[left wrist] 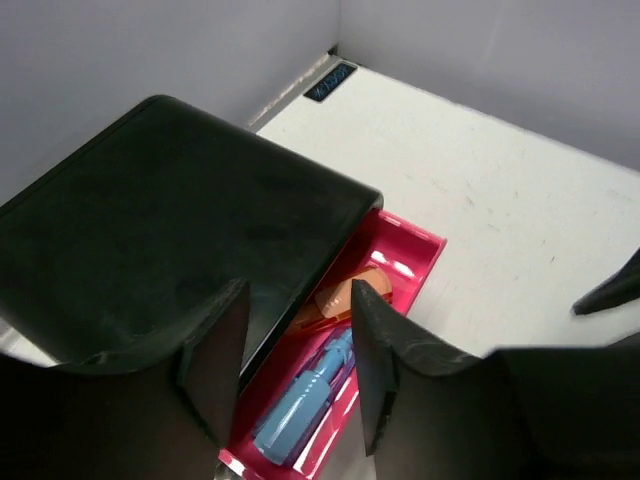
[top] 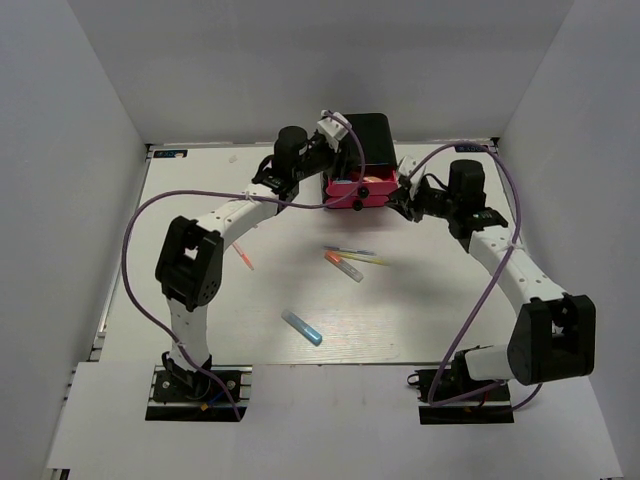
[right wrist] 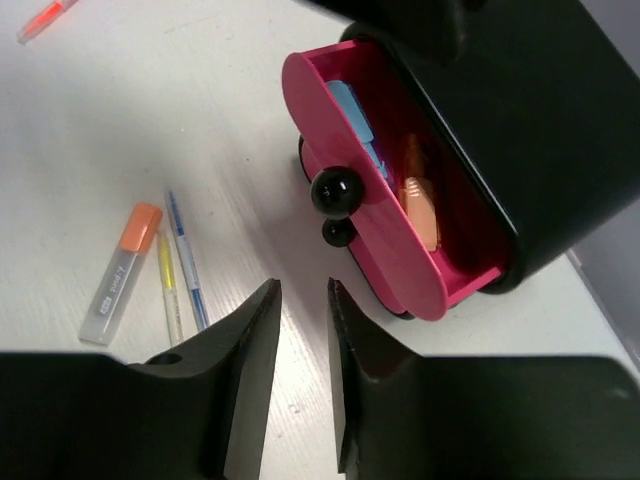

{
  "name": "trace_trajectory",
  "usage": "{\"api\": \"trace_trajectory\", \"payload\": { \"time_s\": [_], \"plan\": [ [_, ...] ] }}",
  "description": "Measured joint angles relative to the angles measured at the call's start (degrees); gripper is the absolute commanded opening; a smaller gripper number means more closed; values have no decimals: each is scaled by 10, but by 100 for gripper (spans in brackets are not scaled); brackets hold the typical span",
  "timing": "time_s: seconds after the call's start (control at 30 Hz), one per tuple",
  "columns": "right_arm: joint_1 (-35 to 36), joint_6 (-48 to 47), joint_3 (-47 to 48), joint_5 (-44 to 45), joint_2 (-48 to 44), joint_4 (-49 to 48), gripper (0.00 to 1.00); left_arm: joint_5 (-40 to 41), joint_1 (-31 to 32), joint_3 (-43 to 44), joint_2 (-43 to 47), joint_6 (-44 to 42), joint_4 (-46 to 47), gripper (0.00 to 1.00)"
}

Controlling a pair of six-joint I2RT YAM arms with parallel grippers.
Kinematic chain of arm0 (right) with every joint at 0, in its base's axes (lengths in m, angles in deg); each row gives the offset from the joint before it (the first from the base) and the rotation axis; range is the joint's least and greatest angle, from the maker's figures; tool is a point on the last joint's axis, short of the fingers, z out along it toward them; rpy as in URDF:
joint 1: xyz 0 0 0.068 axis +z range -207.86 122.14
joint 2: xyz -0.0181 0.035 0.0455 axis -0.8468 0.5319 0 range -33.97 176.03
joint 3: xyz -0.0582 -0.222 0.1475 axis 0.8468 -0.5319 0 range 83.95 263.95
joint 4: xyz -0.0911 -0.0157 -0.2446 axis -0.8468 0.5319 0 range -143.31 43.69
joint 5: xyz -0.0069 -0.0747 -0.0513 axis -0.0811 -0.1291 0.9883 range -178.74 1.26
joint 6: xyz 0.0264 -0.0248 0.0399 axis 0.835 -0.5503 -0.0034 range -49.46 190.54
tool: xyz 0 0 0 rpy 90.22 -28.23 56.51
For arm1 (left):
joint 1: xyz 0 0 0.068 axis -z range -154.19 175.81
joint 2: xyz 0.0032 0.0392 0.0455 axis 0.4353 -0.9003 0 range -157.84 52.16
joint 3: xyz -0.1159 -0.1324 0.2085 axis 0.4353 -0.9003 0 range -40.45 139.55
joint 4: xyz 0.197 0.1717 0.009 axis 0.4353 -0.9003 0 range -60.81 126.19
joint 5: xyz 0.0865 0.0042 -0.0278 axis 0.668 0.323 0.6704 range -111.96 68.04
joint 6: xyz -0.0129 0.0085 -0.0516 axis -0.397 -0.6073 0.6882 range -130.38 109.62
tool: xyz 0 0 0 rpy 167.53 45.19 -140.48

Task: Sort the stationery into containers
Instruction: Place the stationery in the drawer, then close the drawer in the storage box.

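The black box [top: 370, 135] stands at the back with its top pink drawer [top: 358, 190] pulled out. In that drawer lie a blue marker [left wrist: 305, 400] and an orange marker [left wrist: 345, 300]. My left gripper [left wrist: 298, 290] hovers open just above the drawer and the box's front edge, holding nothing. My right gripper [right wrist: 302, 285] is high over the table in front of the drawer's black knob [right wrist: 335, 192], open by a narrow gap and empty. Loose on the table are an orange-grey marker [right wrist: 122, 270], a yellow pen [right wrist: 170, 290], a bluish pen [right wrist: 188, 265], a red pen [top: 244, 258] and a blue marker [top: 302, 327].
White walls close in the table [top: 200, 200] at the back and on both sides. A second knob [right wrist: 337, 233] shows below the open drawer. Purple cables loop off both arms. The loose pens lie mid-table between the arms.
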Motion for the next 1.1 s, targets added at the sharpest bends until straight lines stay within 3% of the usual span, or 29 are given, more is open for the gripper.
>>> {"api": "trace_trajectory", "payload": {
  "time_s": [0.03,0.07,0.17,0.23,0.27,0.3,0.4,0.53,0.73,0.9,1.1],
  "plan": [
    [0,-22,5,-8,8,8,13,8,0,-2,7,8,-3,45],
    [-1,-49,11,-22,17,23,11,16,-1,-9,19,18,-3,34],
    [-1,-132,30,-50,51,70,11,46,-4,-63,86,51,-10,26],
    [-1,-194,56,-64,82,114,14,68,-6,-123,155,69,-12,34],
    [-1,-220,71,-70,98,134,14,82,-7,-156,190,76,-11,43],
    [-1,-246,85,-74,114,152,14,98,-9,-195,234,89,-12,59],
    [-1,-308,124,-81,155,201,19,139,-11,-298,341,118,-11,71],
    [-1,-355,179,-80,204,240,29,190,-11,-422,461,159,-23,74],
    [0,-381,231,-64,257,257,40,251,-11,-544,571,217,-68,75],
    [1,-375,239,-43,268,246,46,281,-11,-608,641,266,-90,75],
    [4,-361,250,-37,276,229,49,298,-11,-629,663,300,-96,75]
  ]
}}
